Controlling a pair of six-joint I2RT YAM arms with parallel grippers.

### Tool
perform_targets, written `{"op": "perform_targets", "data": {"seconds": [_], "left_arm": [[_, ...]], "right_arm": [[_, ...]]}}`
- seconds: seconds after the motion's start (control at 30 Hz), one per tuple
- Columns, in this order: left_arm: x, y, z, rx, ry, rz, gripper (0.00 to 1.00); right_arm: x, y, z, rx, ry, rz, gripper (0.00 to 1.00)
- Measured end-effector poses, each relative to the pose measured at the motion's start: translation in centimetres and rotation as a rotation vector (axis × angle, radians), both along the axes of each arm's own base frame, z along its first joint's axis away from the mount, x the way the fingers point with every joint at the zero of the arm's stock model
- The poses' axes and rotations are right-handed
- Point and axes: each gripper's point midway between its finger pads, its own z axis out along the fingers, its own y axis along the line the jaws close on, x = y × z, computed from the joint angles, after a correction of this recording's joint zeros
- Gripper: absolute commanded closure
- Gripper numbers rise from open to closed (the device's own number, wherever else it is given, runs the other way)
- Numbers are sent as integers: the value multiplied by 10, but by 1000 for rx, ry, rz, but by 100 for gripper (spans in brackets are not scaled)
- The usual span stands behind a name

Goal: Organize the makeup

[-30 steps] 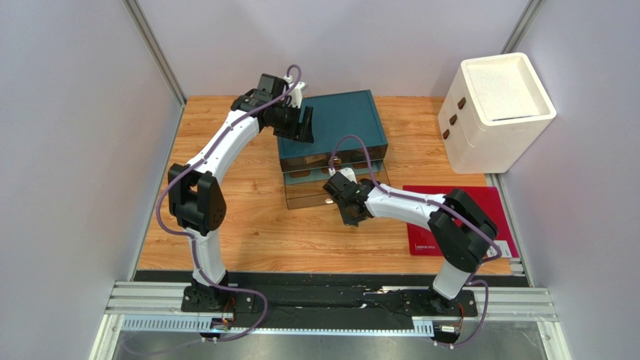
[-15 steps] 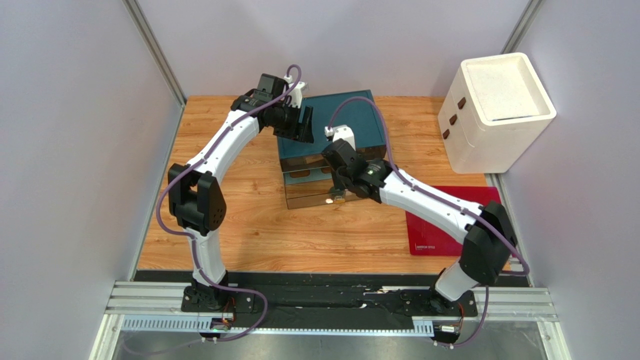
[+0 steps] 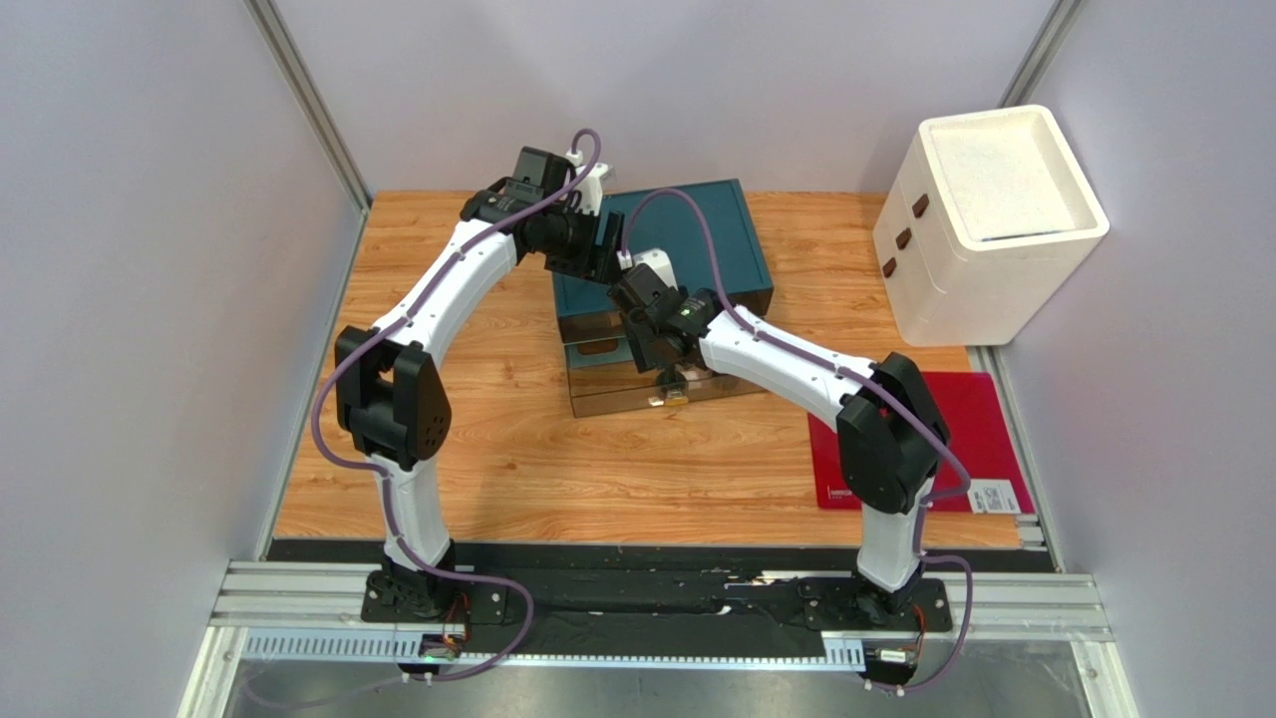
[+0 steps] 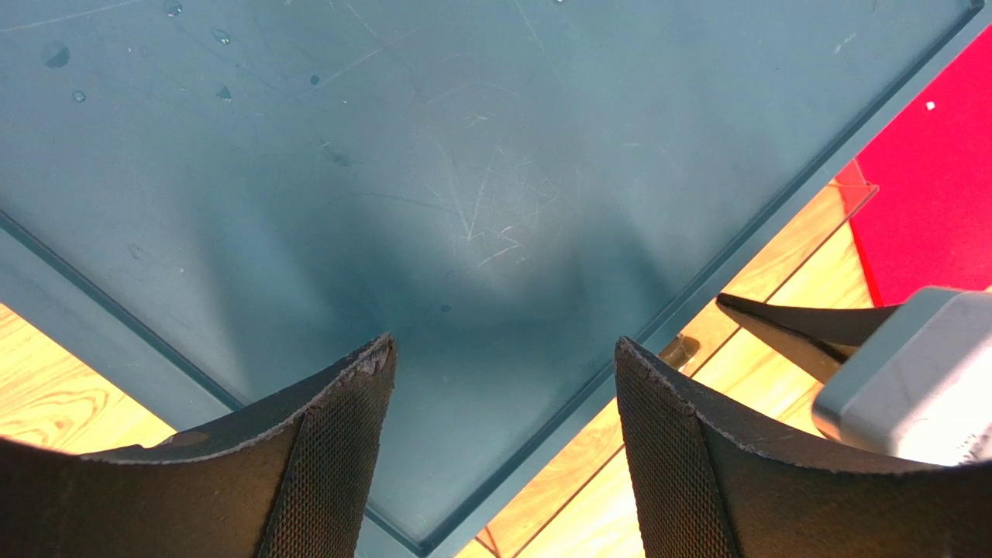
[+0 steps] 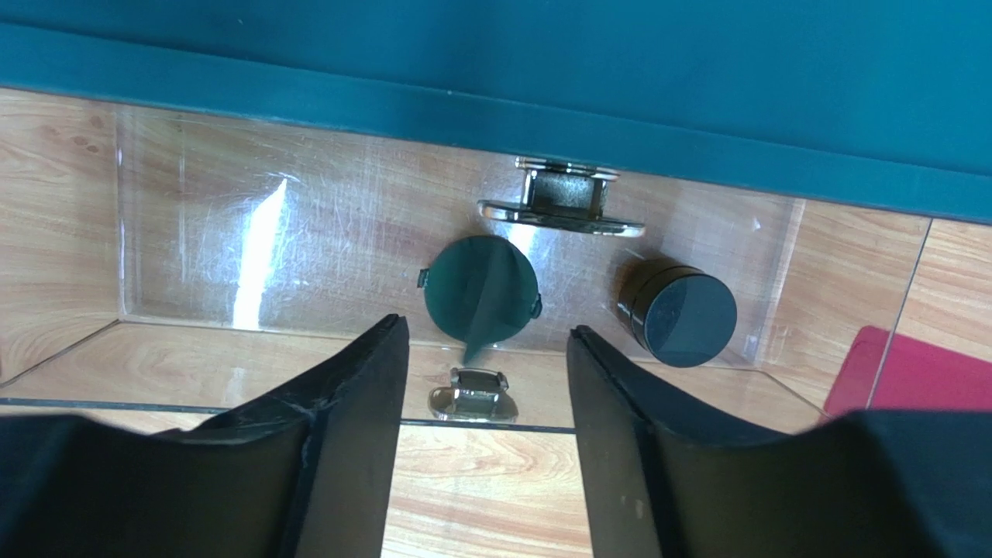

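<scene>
A dark green disc [image 5: 480, 288] and a small black jar [image 5: 678, 314] lie side by side in a pulled-out clear drawer [image 5: 291, 250] of the teal box [image 3: 704, 225]. My right gripper [image 5: 487, 335] hangs open just above them, with nothing between its fingers. Metal drawer handles [image 5: 472, 393] show below the disc and behind it. In the top view the right gripper [image 3: 644, 337] is over the drawers [image 3: 719, 392]. My left gripper [image 4: 503, 344] is open over the teal box's lid [image 4: 466, 174], near its left edge [image 3: 596, 252].
A white drawer cabinet [image 3: 996, 210] stands at the back right. A red flat mat [image 3: 981, 427] lies right of the drawers, partly under the right arm. Grey walls close in both sides. The right arm's wrist [image 4: 908, 372] shows at the edge of the left wrist view.
My right arm has swung from in front of the drawers to above them, toward the back left, and its jaws have opened. The left arm has not moved.
</scene>
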Motion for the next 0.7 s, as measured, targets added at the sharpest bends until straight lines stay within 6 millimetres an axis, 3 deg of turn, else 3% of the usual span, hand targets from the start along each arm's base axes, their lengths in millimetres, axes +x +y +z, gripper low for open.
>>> {"op": "perform_targets", "data": {"seconds": [0.17, 0.23, 0.27, 0.3, 0.53, 0.7], "left_arm": [[0, 0, 0, 0, 0, 0, 23], [0, 0, 0, 0, 0, 0, 23], [0, 0, 0, 0, 0, 0, 23], [0, 0, 0, 0, 0, 0, 23], [0, 0, 0, -1, 0, 0, 23], [0, 0, 0, 0, 0, 0, 23]], "right_arm": [[-2, -3, 9, 15, -16, -8, 43], [-6, -8, 15, 25, -27, -16, 61], [-8, -11, 17, 29, -31, -21, 77], [-11, -16, 20, 39, -37, -32, 100], [-34, -53, 32, 194, -19, -174, 100], [-48, -72, 17, 374, 91, -309, 100]]}}
